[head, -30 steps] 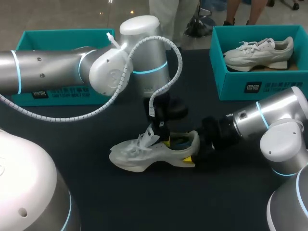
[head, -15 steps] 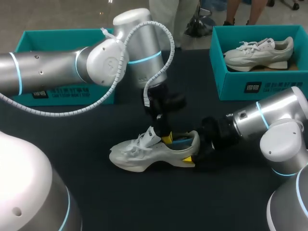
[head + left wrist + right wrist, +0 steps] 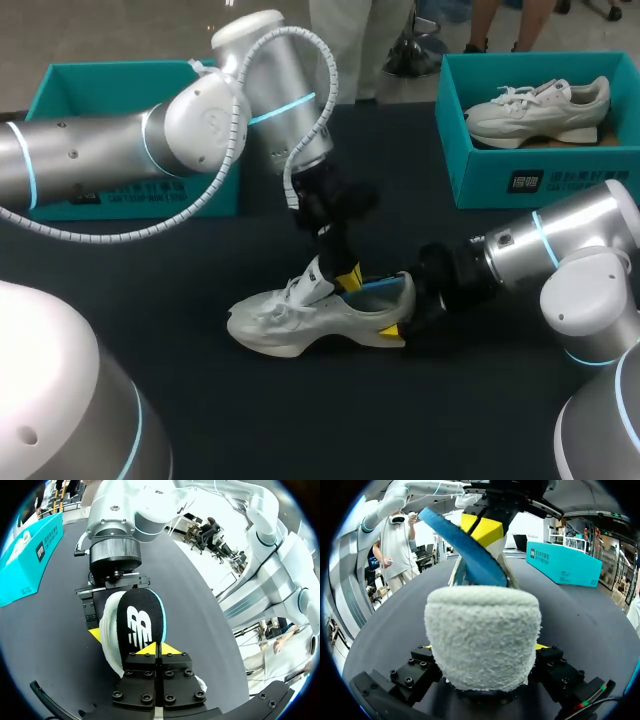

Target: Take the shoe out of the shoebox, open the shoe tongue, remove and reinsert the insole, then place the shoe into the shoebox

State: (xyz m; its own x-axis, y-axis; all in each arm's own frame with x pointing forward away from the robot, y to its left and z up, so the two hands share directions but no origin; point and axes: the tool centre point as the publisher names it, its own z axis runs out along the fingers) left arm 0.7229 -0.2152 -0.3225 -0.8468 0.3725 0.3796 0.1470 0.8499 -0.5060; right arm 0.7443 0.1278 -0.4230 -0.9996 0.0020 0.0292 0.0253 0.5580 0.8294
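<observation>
Left arm tilts back; left tool, pinching insole, raises its heel end out of shoe. Shoe lies on surface, toe leftward, heel clamped in right tool. Insole front likely inside: pull heelward, upward.

Bright, even overhead light; soft glare on the left arm's silver shell.

Shoe on the counter in the middle, heel between the right pincer fingers, left pincer above its opening holding the insole, left shoebox behind, right shoebox behind, second shoe inside it.
</observation>
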